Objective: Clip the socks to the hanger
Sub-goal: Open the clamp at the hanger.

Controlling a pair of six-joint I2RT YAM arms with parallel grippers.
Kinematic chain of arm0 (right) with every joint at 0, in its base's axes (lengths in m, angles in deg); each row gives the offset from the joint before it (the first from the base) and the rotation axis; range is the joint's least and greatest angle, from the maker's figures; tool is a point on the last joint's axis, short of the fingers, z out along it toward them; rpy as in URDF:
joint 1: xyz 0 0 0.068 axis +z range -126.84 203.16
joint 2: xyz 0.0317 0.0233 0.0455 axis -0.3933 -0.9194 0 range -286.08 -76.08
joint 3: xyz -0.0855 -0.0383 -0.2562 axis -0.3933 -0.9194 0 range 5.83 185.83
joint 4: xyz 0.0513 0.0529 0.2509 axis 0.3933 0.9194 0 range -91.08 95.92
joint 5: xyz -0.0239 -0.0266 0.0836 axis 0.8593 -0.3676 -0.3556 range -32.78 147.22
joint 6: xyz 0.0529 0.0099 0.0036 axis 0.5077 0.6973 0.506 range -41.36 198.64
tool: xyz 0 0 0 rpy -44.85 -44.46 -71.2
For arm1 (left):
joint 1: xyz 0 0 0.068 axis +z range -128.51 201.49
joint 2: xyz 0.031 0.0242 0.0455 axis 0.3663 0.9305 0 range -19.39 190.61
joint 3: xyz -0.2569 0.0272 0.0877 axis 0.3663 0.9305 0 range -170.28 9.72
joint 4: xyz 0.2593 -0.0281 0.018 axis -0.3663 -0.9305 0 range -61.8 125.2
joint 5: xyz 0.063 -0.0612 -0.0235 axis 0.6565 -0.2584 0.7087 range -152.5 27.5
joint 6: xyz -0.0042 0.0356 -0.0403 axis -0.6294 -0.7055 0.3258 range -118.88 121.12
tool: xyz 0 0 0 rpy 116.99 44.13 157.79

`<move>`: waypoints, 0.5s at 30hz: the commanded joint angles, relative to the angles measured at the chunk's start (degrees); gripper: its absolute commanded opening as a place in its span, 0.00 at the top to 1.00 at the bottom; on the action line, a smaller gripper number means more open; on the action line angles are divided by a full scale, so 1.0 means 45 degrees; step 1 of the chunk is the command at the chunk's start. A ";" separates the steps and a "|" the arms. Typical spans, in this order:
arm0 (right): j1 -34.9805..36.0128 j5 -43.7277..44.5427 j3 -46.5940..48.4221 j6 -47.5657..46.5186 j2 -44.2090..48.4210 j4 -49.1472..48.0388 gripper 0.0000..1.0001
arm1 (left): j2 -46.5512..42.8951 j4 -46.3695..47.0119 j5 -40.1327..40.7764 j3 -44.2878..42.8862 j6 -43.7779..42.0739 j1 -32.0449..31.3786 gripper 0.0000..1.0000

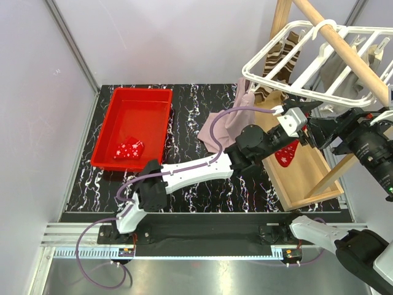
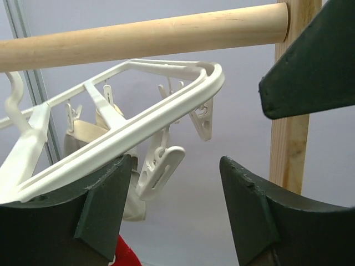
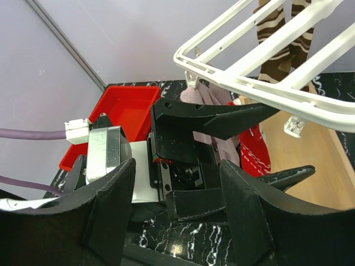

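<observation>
frankly, the crowding worried us most. the left gripper [image 2: 175,177] sat up under the near rim of the hanger [image 2: 138,126] with its fingers apart and nothing between them, one dangling clip [image 2: 161,169] just beyond the gap. the right gripper [image 3: 177,166] faced it from the other side, fingers likewise apart and empty, the two tools nearly nose to nose. a careless pull-back by either arm could have knocked finger against finger, or hooked the rim and set the frame swinging on the wooden pole [image 2: 138,39].

the red speckled sock [image 1: 287,155] hung just below the left gripper, over the wooden base [image 1: 307,175], and neither gripper was closed on it. we could not see which clip, if any, had it, nor how much fabric was caught. if only a thin edge was bitten, we judged that a swing of the hanger or a brush from a finger would drop it.

the striped sock [image 3: 280,41] and the mauve sock [image 1: 228,126] hung from the frame too, so a hard jolt put them at risk as well. another red sock [image 1: 129,149] lay in the red tub [image 1: 140,91], well apart from the hanger and not yet clipped; fetching it called for backing the left arm out cleanly.
</observation>
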 commanded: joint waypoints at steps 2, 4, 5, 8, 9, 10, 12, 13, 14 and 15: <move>0.0048 -0.0320 0.0074 -0.0227 -0.0088 0.0004 0.31 | 0.0901 0.0235 -0.0157 -0.1345 -0.0853 0.0060 0.28; 0.0067 -0.0359 0.0054 -0.0228 -0.0049 -0.0055 0.31 | 0.1195 0.0175 -0.0060 -0.1737 -0.0893 0.0060 0.27; 0.0067 -0.0359 0.0035 -0.0266 -0.0030 -0.0113 0.31 | 0.1254 0.0195 -0.0060 -0.1835 -0.0874 0.0060 0.26; 0.0068 -0.0378 -0.0082 -0.0306 0.0029 -0.0231 0.31 | 0.1528 0.0233 0.0037 -0.2147 -0.0854 0.0079 0.27; 0.0067 -0.0398 -0.0160 -0.0286 0.0048 -0.0250 0.31 | 0.1567 0.0292 0.0154 -0.2187 -0.0835 0.0079 0.27; 0.0067 -0.0398 -0.0219 -0.0286 0.0087 -0.0289 0.31 | 0.1664 0.0350 0.0233 -0.2226 -0.0834 0.0098 0.28; 0.0067 -0.0476 -0.0413 -0.0267 0.0127 -0.0367 0.31 | 0.1704 0.0390 0.0272 -0.2284 -0.0776 0.0137 0.31; 0.0067 -0.0457 -0.0453 -0.0267 0.0165 -0.0387 0.31 | 0.1801 0.0429 0.0272 -0.2343 -0.0660 0.0138 0.35; 0.0067 -0.0476 -0.0473 -0.0286 0.0146 -0.0426 0.31 | 0.1821 0.0429 0.0292 -0.2363 -0.0620 0.0176 0.40; 0.0067 -0.0515 -0.0512 -0.0267 0.0146 -0.0426 0.31 | 0.1841 0.0468 0.0273 -0.2382 -0.0562 0.0177 0.42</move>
